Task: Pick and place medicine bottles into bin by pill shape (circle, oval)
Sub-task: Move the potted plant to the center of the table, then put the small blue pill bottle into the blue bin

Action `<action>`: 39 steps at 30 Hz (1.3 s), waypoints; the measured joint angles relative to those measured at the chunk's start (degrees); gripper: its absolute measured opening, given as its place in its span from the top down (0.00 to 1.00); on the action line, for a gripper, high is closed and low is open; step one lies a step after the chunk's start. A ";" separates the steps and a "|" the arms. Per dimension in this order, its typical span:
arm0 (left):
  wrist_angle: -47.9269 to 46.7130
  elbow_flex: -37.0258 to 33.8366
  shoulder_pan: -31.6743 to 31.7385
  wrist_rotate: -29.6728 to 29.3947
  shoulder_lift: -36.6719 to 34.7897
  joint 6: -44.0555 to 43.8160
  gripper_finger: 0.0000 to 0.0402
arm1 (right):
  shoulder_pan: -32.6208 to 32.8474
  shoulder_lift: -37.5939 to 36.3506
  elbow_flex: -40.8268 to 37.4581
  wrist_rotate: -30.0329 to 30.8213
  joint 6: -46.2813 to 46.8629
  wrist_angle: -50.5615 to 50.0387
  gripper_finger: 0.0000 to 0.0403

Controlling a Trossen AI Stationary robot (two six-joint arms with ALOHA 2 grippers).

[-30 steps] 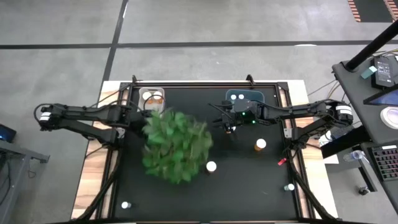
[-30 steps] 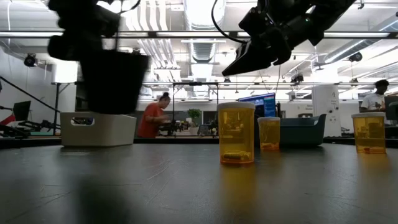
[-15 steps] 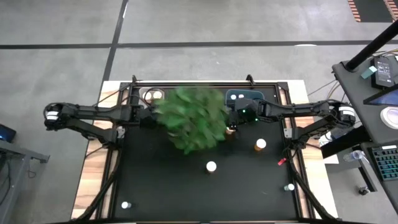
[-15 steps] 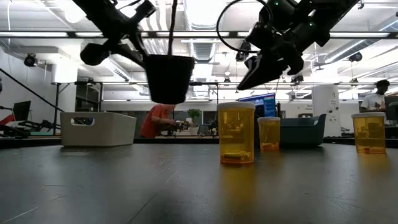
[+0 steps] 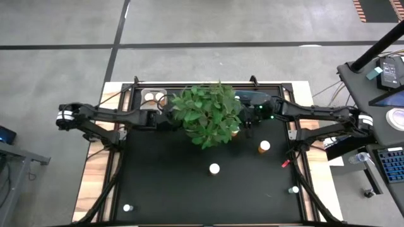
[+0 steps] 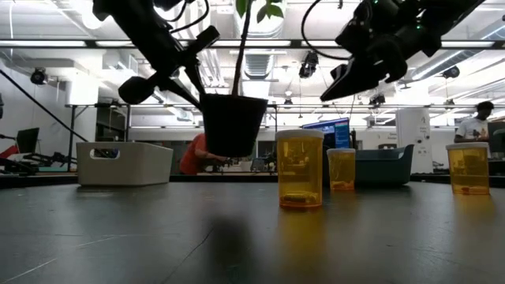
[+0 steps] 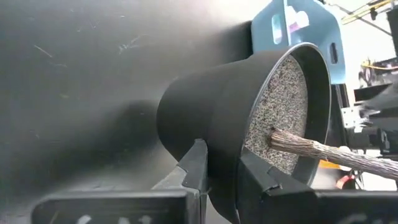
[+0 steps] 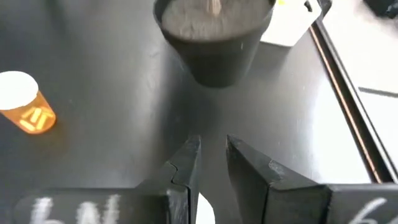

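Low view gives you clear black table (image 6: 158, 237) up front, then three amber medicine bottles (image 6: 300, 169) standing apart toward the right. Beyond them your left gripper (image 7: 219, 168) is clamped on the rim of the black plant pot (image 6: 230, 125), lifted clear of the table. Your right gripper (image 8: 211, 163) hangs above, fingers nearly together and empty. White bin (image 6: 125, 163) and blue bin (image 6: 383, 166) line the far edge; a person (image 6: 192, 153) works behind.

A leafy green potted plant (image 5: 208, 113) in a black pot (image 6: 231, 125) hangs above the black table (image 5: 170, 183).
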 joint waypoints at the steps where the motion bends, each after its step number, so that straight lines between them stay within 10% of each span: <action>1: -0.25 0.00 0.01 0.22 0.16 -0.85 0.93 | 0.04 -0.67 -0.19 -0.04 0.02 0.20 0.83; 25: 9.29 -6.77 1.05 3.68 4.52 -5.92 0.89 | 0.14 -3.68 -1.28 -0.06 0.66 0.44 0.83; 39: 11.26 -9.38 1.05 5.00 2.75 -6.90 0.65 | 0.14 -3.68 -1.48 -0.04 0.63 0.44 0.83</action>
